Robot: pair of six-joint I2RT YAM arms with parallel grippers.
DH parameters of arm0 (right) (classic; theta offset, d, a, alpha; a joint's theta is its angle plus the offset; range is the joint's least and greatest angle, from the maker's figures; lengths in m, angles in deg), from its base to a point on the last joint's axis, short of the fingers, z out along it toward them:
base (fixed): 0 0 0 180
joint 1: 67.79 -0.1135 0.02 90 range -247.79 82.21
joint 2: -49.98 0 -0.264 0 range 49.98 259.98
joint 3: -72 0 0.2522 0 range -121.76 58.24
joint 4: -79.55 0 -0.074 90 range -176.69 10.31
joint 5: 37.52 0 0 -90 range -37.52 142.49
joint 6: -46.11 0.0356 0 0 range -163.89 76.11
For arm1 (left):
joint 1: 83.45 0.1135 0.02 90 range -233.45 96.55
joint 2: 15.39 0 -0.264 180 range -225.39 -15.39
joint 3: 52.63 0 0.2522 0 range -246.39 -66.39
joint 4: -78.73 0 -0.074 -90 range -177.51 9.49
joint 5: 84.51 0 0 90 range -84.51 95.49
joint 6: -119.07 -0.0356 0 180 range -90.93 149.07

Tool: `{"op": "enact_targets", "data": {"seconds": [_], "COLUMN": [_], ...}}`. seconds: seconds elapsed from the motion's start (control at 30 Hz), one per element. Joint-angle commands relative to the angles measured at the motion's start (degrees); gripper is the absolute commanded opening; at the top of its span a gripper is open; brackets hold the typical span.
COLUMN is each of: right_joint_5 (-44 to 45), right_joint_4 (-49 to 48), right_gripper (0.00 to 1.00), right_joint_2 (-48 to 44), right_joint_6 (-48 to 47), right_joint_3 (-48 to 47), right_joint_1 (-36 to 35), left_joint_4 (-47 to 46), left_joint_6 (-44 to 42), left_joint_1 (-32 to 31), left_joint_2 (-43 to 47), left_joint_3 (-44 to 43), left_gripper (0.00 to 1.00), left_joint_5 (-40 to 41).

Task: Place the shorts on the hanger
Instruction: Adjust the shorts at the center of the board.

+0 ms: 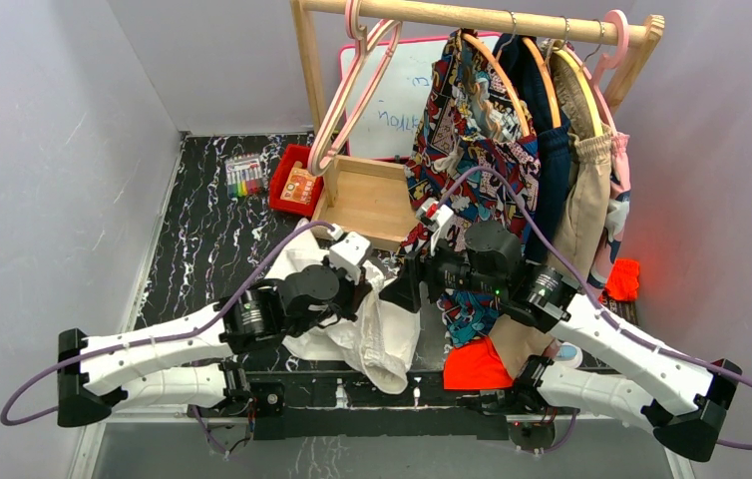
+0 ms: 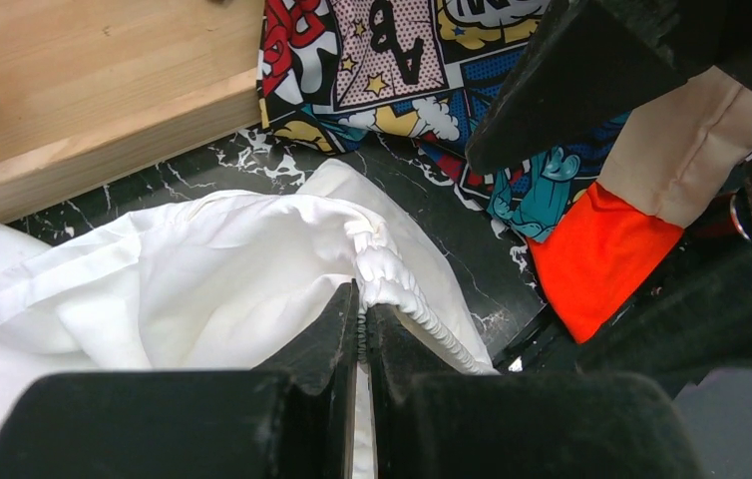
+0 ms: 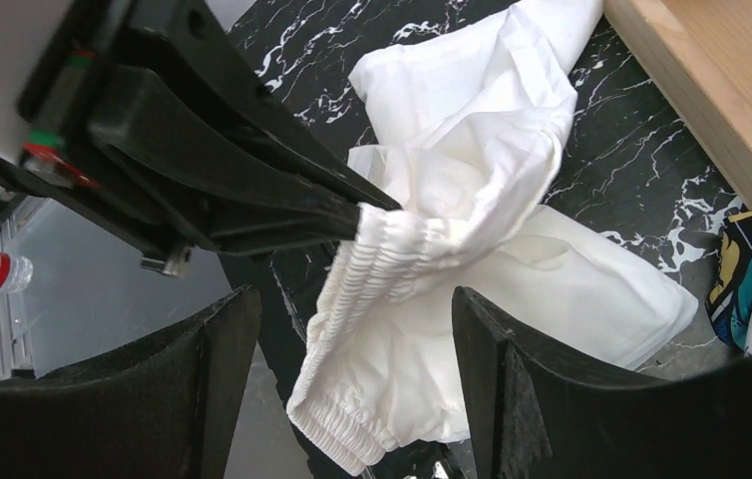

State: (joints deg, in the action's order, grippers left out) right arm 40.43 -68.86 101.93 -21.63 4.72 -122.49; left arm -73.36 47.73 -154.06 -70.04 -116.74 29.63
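The white shorts [image 1: 384, 339] lie bunched on the black marble table between the two arms. My left gripper [image 2: 362, 299] is shut on their gathered elastic waistband and lifts one fold of it; the rest of the cloth [image 2: 202, 269] spreads to the left. My right gripper [image 3: 352, 294] stands open just in front of the hanging waistband [image 3: 372, 259], with nothing between its fingers. In the right wrist view the left gripper's tip [image 3: 357, 212] pinches the band. The pale pink hanger [image 1: 353, 22] hangs by its hook at the left end of the wooden rail, far from both grippers.
A wooden rack base [image 1: 372, 195] stands just behind the shorts. A comic-print garment [image 1: 472, 110], a dark one and tan shorts [image 1: 586, 190] hang on the rail. Orange cloth [image 1: 477, 367] lies by the right arm. A red tray [image 1: 287, 180] and markers [image 1: 243, 177] sit at the back left.
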Motion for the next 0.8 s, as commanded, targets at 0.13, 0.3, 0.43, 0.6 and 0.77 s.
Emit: {"op": "enact_targets", "data": {"seconds": [0.13, 0.3, 0.43, 0.6, 0.77], "right_joint_5": [2.1, 4.6, 5.5, 6.4, 6.9], "right_joint_4": [-1.9, -0.4, 0.3, 0.1, -0.9], "right_gripper": [0.77, 0.72, 0.68, 0.60, 0.54], "right_joint_2": [-0.2, 0.4, 0.6, 1.3, 2.1], "right_joint_6": [-1.6, -2.6, -3.3, -3.4, -2.8], "right_joint_3": [1.7, 2.7, 3.0, 3.8, 3.9], "right_joint_1": [0.2, 0.2, 0.2, 0.2, 0.3], "left_joint_4": [-6.9, -7.8, -7.5, -7.6, -7.3], "left_joint_6": [-2.3, -2.6, -2.4, -1.9, -1.6], "left_joint_1": [0.3, 0.4, 0.4, 0.3, 0.3], "left_joint_2": [-6.5, -8.2, -8.2, -7.4, -7.4], "left_joint_3": [-2.1, -3.3, -3.8, -4.0, -4.5], "left_gripper": [0.00, 0.00, 0.00, 0.00, 0.00], "left_joint_5": [-1.7, -2.6, -2.6, -3.3, -4.3]}}
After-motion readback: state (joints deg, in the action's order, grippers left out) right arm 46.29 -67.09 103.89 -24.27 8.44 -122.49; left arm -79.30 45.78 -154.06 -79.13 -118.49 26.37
